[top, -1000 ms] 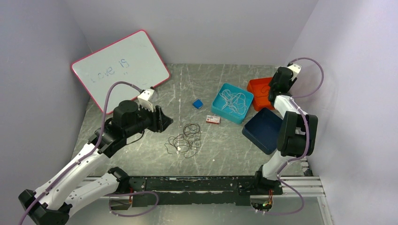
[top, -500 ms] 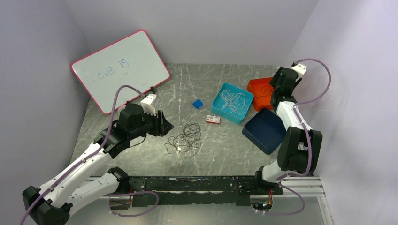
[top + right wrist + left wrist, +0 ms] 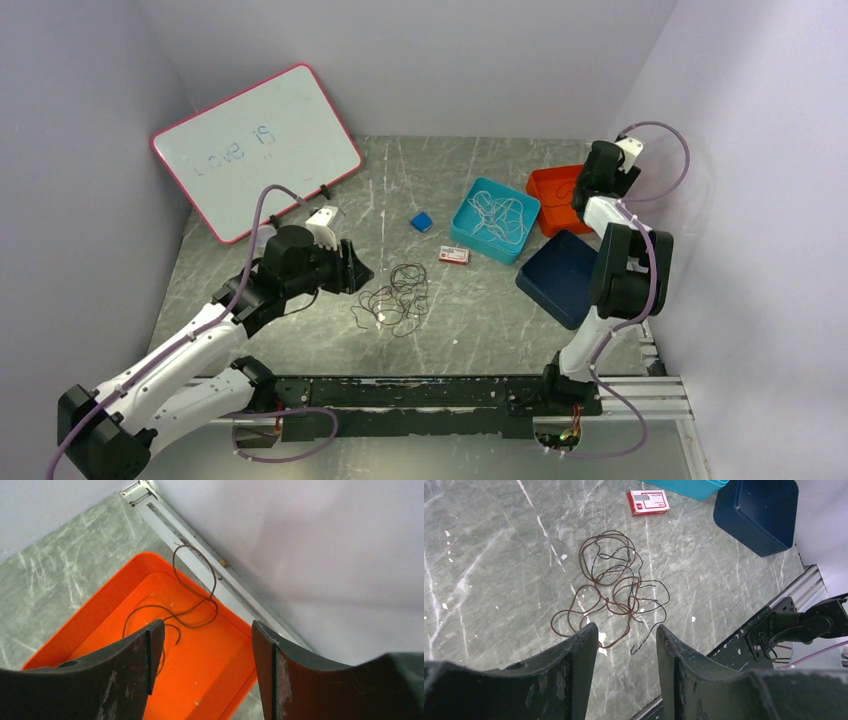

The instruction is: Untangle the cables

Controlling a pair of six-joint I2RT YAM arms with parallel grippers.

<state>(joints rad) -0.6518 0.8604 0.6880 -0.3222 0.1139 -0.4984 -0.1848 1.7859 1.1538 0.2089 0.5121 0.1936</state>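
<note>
**Cables counted across a tabletop and two bins**

Three groups of cables are seen. A loose tangle of dark brown and black cables (image 3: pixel 611 592) lies flat at the middle of the overhead view, on the bare tabletop (image 3: pixel 470 310). How many separate strands it holds cannot be told. A bundle of white cables (image 3: pixel 497 215) is heaped in the teal bin (image 3: pixel 463 210), right of centre. A single dark cable (image 3: pixel 196 626) is curled in the orange bin (image 3: pixel 220 665) at the upper right, with one loop showing against the metal rail (image 3: pixel 160 512) beyond the rim.

Three bins are counted in all. The third is a dark blue bin (image 3: pixel 560 280), set just below the other two. One small red and white box (image 3: pixel 454 255) lies just below the teal bin, and one small blue block (image 3: pixel 421 221) lies to its left. One whiteboard (image 3: pixel 257 150) with a pink edge is propped at the upper left, with faint writing on it.

Two grippers are in view. The left gripper (image 3: pixel 626 630) is held above the near edge of the tangle, its fingers spread and nothing between them. The right gripper (image 3: pixel 206 627) is poised over the orange bin, likewise spread wide and holding nothing.

The tabletop is grey-green stone-patterned, streaked with white scratches. It is enclosed on three sides by plain pale lilac walls (image 3: pixel 430 60).
</note>
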